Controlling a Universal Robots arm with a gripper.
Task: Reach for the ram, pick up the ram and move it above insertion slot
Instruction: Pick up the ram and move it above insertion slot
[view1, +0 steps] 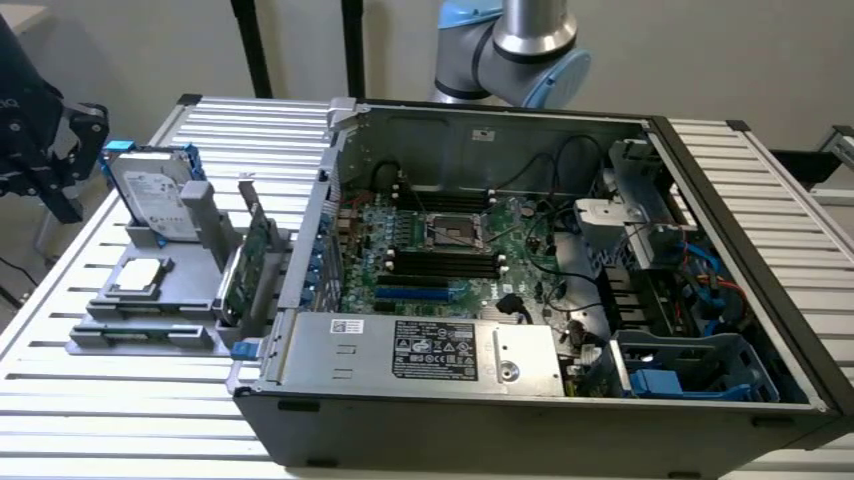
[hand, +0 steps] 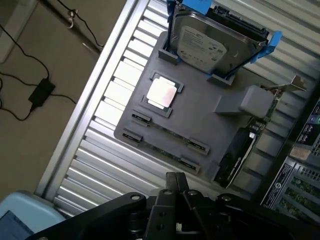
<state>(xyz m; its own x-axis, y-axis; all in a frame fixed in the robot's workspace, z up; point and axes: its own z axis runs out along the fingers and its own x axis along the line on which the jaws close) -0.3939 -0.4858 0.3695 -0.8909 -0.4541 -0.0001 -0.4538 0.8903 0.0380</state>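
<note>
Ribbed metal table (view1: 107, 400) under everything, and on it the open computer case (view1: 534, 430) with a grey fixture (view1: 187, 290) just beside it on the exterior view's left. On that fixture the ram (hand: 160, 149) lies low along the outer edge, seated between small clips, near the processor chip (hand: 162, 93) and well apart from the black insertion slots (view1: 441, 262) on the board inside the case. Hard drive (hand: 210, 42) stands propped at the other end. Now the gripper (hand: 175, 184): fingers pressed together, nothing between them, hanging above the table edge, clear of the ram
</note>
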